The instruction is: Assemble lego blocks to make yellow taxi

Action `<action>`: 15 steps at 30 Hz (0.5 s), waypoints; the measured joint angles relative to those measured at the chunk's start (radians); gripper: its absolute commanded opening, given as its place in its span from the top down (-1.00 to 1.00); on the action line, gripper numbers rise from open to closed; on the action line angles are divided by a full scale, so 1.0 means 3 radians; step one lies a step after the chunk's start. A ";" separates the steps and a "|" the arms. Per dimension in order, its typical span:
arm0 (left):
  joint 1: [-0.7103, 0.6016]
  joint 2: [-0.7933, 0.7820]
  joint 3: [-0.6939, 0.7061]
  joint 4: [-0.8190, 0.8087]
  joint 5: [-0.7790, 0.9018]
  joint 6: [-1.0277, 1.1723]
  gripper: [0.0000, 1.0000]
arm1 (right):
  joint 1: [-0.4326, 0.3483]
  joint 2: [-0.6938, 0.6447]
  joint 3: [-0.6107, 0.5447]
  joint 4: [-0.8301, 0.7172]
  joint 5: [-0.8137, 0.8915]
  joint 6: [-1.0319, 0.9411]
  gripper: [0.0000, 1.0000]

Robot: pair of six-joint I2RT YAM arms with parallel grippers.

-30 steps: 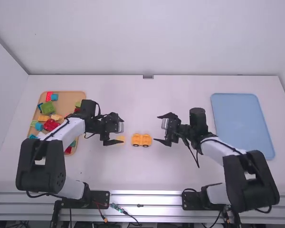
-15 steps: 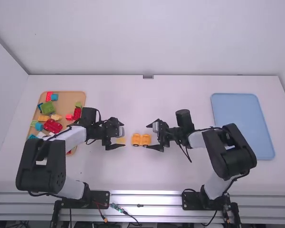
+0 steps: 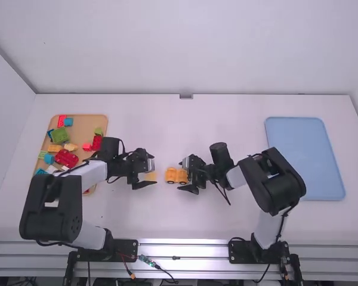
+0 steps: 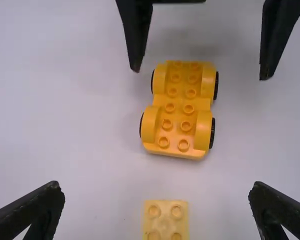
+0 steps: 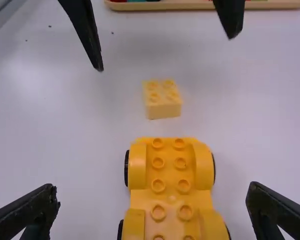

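Note:
The left gripper (image 3: 144, 170) stands open around the pale yellow block (image 3: 150, 176), not touching it. My right gripper (image 3: 182, 175) is open at the right end of the orange-yellow car base (image 3: 172, 175). In the left wrist view, the left gripper (image 4: 157, 192) has its fingers wide apart, with the pale block (image 4: 166, 220) between them and the wheeled base (image 4: 179, 110) beyond. From the right wrist, the right gripper (image 5: 152, 192) spreads either side of the studded base (image 5: 170, 185); the pale block (image 5: 162, 99) lies farther off.
A tan tray (image 3: 80, 122) of colored blocks stands at the far left, partly behind the left arm. A blue tray (image 3: 304, 155) lies at the right. Bare white table (image 3: 185, 131) stretches beyond both grippers.
The right gripper has moved left to the car base, its arm following. The left gripper has shifted slightly toward the camera. Neither the base nor the pale block has visibly moved.

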 measured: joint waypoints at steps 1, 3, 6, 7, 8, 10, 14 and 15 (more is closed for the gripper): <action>0.0031 0.0001 -0.0018 -0.0004 0.0060 0.0065 -0.98 | 0.0018 0.0041 -0.0001 0.0085 0.0028 0.0033 -0.98; 0.0118 0.0001 -0.0094 -0.0001 0.0189 0.0174 -0.98 | 0.0039 0.0111 -0.0003 0.0327 0.0083 0.0118 -0.98; 0.0196 0.0001 -0.0158 0.0011 0.0220 0.0191 -0.98 | 0.0043 0.0155 -0.0023 0.0613 0.0114 0.0244 -0.98; 0.0202 0.0001 -0.0169 0.0009 0.0215 0.0189 -0.98 | 0.0043 0.0175 -0.0025 0.0685 0.0132 0.0273 -0.98; 0.0203 0.0001 -0.0170 0.0010 0.0209 0.0191 -0.98 | 0.0043 0.0193 -0.0025 0.0718 0.0145 0.0295 -0.98; 0.0202 0.0001 -0.0170 0.0025 0.0210 0.0202 -0.98 | 0.0043 0.0256 -0.0025 0.0736 0.0172 0.0336 -0.98; 0.0203 0.0005 -0.0170 0.0099 0.0210 0.0203 -0.98 | 0.0057 0.0463 0.0028 0.0702 0.0170 0.0481 -0.98; 0.0210 0.0019 -0.0170 0.0108 0.0217 0.0203 -0.98 | 0.0065 0.0515 0.0056 0.0703 0.0172 0.0502 -0.98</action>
